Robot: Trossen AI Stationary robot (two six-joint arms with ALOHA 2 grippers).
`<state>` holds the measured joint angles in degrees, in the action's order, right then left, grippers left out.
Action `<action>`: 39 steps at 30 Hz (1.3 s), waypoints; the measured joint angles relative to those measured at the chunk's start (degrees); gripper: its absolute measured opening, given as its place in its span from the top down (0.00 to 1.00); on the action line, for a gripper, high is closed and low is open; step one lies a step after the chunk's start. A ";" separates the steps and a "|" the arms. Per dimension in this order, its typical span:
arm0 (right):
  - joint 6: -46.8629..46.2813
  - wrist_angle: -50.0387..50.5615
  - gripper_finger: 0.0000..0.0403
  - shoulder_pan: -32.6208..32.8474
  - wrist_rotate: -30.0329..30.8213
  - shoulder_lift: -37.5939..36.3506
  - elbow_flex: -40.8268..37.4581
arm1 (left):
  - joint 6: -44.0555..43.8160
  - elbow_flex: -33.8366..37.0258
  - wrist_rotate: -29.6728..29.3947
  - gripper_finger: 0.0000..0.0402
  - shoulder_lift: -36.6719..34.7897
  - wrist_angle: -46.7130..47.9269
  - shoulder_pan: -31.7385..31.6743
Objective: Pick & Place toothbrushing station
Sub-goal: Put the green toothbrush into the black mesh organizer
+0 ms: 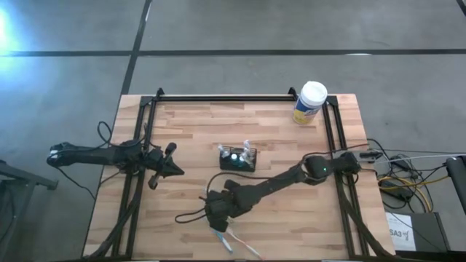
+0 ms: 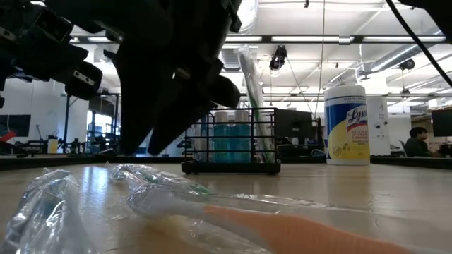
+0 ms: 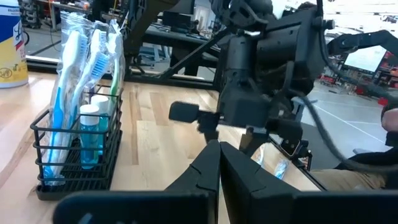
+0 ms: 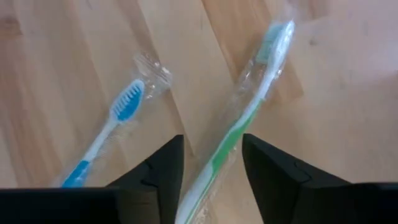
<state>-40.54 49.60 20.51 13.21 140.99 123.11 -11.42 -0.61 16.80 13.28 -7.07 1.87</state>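
The toothbrushing station, a small black wire basket, stands on its base at the table's middle. Wrapped toothbrushes and small blue bottles stand in it. Near the front edge a green toothbrush in a clear wrapper lies flat on the wood, and a blue wrapped toothbrush lies beside it. My right gripper hangs open over them, pointing steeply down, one finger on each side of the green toothbrush's handle without touching it. My left gripper waits shut at the table's left, pointing level past the front of the basket.
A yellow canister with a white lid stands at the far right corner. Another wrapped toothbrush with an orange handle lies close to the front edge. Black rails frame the far, left and right sides of the table.
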 joint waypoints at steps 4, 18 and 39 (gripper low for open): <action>-1.78 0.27 0.56 -0.65 -1.26 0.30 -1.72 | -0.04 0.01 0.00 0.97 -0.02 0.00 0.00; -1.26 -0.23 0.77 -1.24 -2.52 0.09 -5.38 | -0.09 0.01 -0.20 0.97 -0.02 -0.02 0.00; 7.61 6.61 0.96 4.14 21.33 -9.67 -4.36 | -2.29 0.00 -0.70 0.97 0.04 -5.04 0.07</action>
<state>-32.93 56.22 24.65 34.54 131.32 118.75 -13.71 -0.61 16.10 13.31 -12.11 1.94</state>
